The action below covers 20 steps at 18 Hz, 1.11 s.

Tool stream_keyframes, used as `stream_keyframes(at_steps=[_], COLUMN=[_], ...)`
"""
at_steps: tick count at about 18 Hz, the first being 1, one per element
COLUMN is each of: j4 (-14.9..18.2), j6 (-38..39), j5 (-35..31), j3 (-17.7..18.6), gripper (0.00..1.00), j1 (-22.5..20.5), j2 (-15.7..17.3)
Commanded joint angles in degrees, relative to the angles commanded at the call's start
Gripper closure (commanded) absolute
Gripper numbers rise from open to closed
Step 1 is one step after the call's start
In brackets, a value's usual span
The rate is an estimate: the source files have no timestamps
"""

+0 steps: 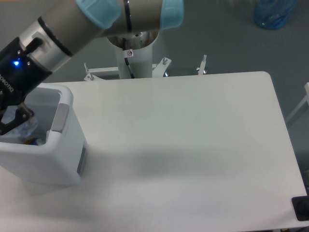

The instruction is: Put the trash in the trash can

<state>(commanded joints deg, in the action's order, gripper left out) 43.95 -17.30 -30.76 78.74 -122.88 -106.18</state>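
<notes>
We see the arm [96, 19] reaching from the top of the view down toward the left edge, its black wrist section with a small blue light [17, 63] hanging over the trash can [58, 159]. Most of the gripper [8, 118] is cut off by the left border; only part of one black finger linkage shows, dipping into the open mouth of the bin. We cannot tell whether its jaws are spread or pressed together, nor whether anything sits between them.

The trash can is a white rectangular bin with a thick rounded rim, standing on the near-left part of the white table [193, 145]. A grey rectangular patch [60, 117] marks its right rim, and a second greyish patch shows lower down on its right wall.

Inside the bin, just beside the visible finger, we make out a clear, bluish piece of crumpled plastic [25, 129], up in the bin's mouth. It looks like part of the trash, but we cannot say whether it is the bottle or the wrapper. A small dark and orange bit shows below it at the bottom; it is too small for us to identify.

Behind the table's far edge stands the arm's white pedestal [135, 53]. In the far right corner, on the grey floor, there is a blue translucent container [274, 13].
</notes>
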Motion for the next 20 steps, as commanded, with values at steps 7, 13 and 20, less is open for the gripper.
stream_keyframes(at_steps=[7,13,20], j4=[0.00,-0.09,0.35], j6=[-3.71,-4.32,-11.50], j5=[0.00,-0.17,-6.66], j3=[6.95,10.91,11.17], gripper=[0.00,0.00,0.00], j1=[-1.05,-9.21,-19.67], j2=[3.86,7.03,8.00])
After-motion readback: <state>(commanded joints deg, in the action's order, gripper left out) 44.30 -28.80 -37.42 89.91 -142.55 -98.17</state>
